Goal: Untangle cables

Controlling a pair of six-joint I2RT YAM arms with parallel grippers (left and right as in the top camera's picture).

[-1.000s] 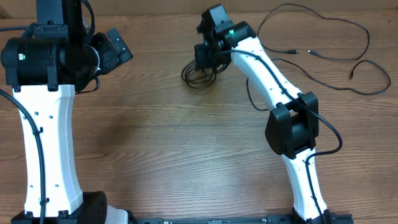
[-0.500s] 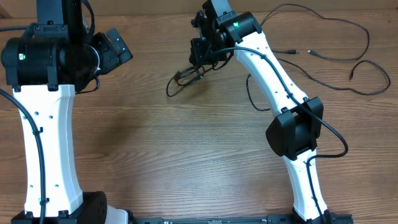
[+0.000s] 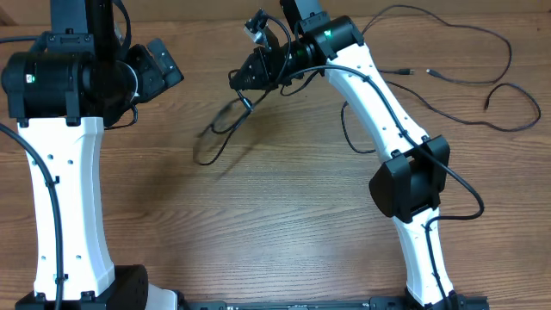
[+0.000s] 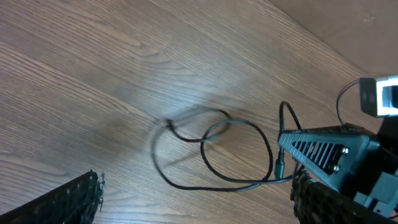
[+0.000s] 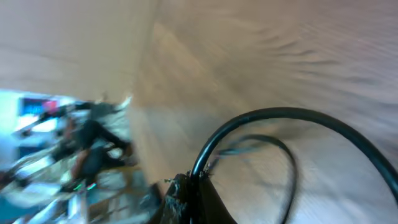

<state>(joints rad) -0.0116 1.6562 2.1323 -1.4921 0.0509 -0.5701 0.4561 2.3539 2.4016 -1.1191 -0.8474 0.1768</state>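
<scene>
Right gripper (image 3: 250,71) clamped shut on the tangled bundle of thin black cords (image 3: 217,133), pinching it by a single strand, near the far middle of the light-brown wooden table (image 3: 284,232). Loops hang from the pinch toward the left arm's side, blurred; can't tell if the lowest loop touches the wood. Left gripper (image 3: 159,62) has its jaws spread wide and empty, well apart from the bundle. A few loose thin black strands (image 3: 469,36) with small silver plug ends (image 3: 405,71) lie flat at the far right, apart from the bundle. Handling guess: cords are very light and limp, so they sag and swing rather than hold shape. They look thin and smooth, so they could slip from a pinch, and plugs may snag on loops. Best hold for the free arm looks like a single outer loop or a plug end low on the bundle, not the pinched strand.
</scene>
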